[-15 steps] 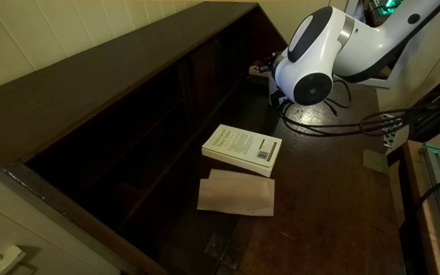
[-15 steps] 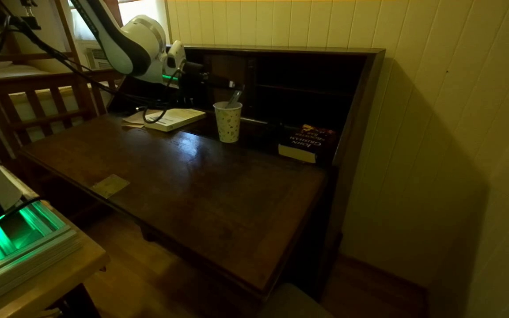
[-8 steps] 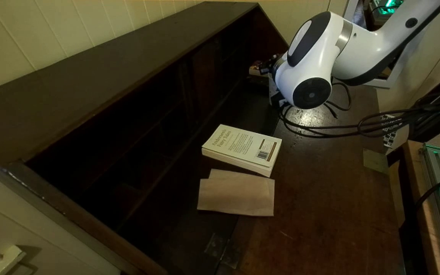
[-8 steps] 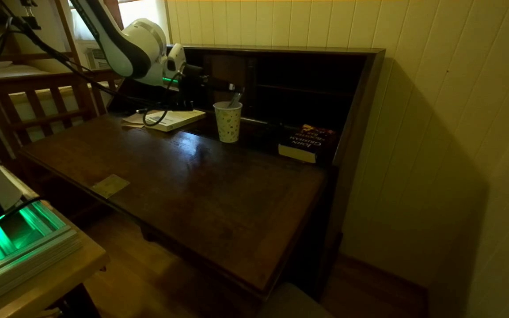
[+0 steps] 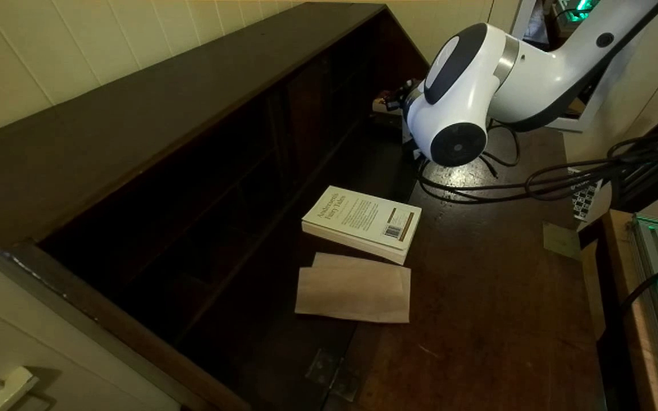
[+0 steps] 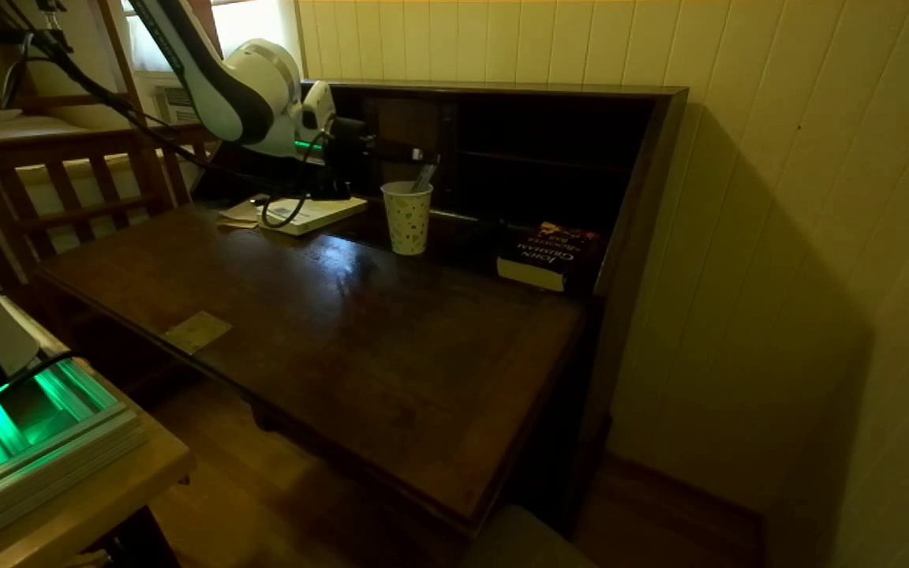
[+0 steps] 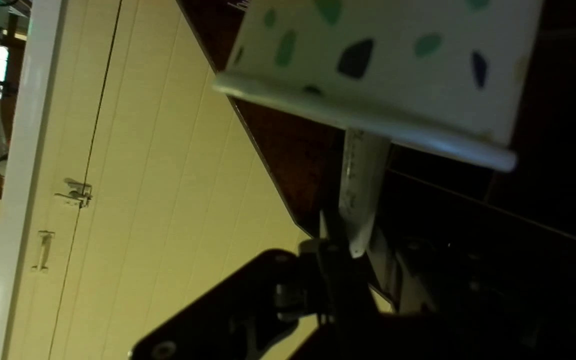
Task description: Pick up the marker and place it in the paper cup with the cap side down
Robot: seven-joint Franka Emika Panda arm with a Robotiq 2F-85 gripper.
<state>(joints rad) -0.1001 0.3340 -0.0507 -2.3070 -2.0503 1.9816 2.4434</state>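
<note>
- Wrist view: the black two-fingered gripper [image 7: 357,242] is closed narrowly about one end of a slim pale grey marker [image 7: 364,175].
- The other end is hidden inside a white tapered paper cup [image 7: 398,65] with green flecks.
- In an exterior view, the cup stands upright on the dark brown wooden desk [image 6: 328,339].

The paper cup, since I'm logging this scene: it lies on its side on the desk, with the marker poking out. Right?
Not quite: the paper cup isn't on its side; in an exterior view it stands upright on the desk, with the marker poking out.
</note>
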